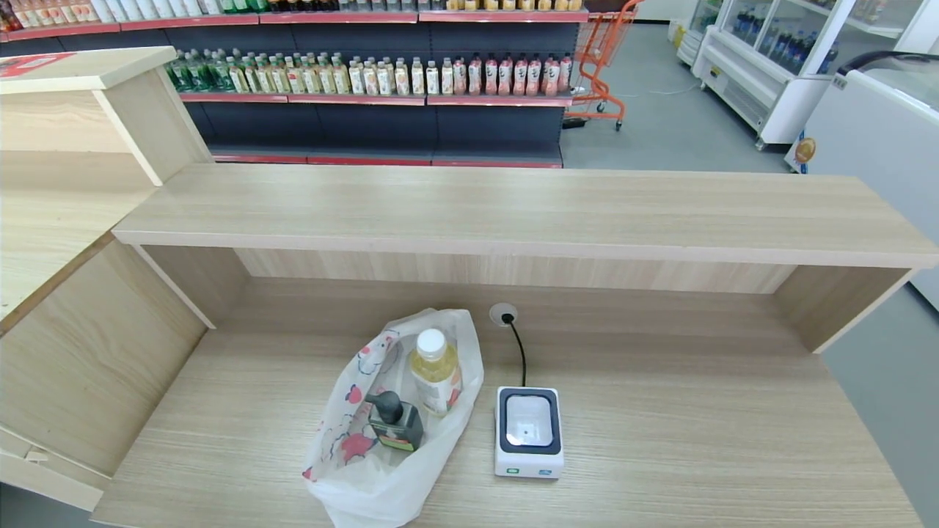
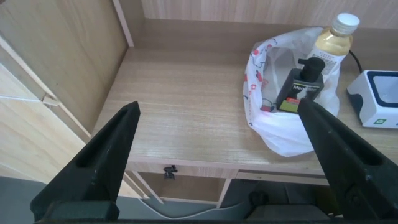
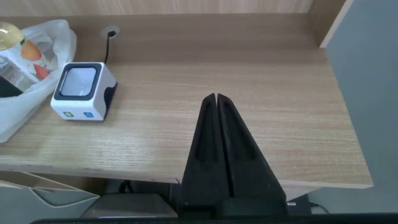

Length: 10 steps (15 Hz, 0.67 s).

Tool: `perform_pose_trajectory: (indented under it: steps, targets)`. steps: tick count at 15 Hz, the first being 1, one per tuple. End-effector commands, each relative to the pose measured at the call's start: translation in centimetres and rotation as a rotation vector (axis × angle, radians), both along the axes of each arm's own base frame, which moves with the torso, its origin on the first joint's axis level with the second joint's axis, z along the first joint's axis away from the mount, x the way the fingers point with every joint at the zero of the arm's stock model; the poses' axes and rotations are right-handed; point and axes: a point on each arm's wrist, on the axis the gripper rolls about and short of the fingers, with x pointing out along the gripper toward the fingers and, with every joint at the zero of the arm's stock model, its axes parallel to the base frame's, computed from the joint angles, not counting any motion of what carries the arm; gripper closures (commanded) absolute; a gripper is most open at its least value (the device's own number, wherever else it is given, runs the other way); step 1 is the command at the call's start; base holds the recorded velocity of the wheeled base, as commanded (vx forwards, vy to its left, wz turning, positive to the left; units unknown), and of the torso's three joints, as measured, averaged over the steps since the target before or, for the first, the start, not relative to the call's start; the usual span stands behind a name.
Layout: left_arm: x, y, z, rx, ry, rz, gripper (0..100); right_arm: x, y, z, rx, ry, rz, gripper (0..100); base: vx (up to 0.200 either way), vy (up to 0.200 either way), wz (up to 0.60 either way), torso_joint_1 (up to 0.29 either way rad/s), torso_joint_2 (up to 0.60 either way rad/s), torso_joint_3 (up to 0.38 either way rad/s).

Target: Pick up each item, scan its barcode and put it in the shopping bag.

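Here, a yellow drink bottle (image 1: 434, 374) is seen in the floral plastic bag (image 1: 367, 491); left hand (image 2: 219, 104) spread wide, right hand (image 3: 216, 96) pressed together, both empty.

Head view: high up, looking forward and down across the desk (image 1: 660, 440) toward the shelves (image 1: 367, 95).
Left wrist view: low at the desk's near edge, behind the spread left claw (image 2: 219, 104), facing the shopping bag (image 2: 273, 118).
Right wrist view: equally low, behind the closed right claw (image 3: 216, 98), facing the scanner (image 3: 81, 90).
Shared: shopping bag and scanner, in all three.
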Motion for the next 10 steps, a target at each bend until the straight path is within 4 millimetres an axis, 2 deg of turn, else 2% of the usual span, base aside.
perform_pose_trajectory:
  steps: [1,10]
  targets:
    - [0.01,0.00,0.01,0.000,0.001,0.000,0,0.02,0.00,0.01,0.000,0.003,0.001,100,0.000,0.000,0.00,0.000,0.00,0.000]
    - [0.01,0.00,0.01,0.000,0.001,0.000,0,0.02,0.00,0.01,0.002,0.003,0.001,100,0.000,0.000,0.00,0.000,0.00,0.000]
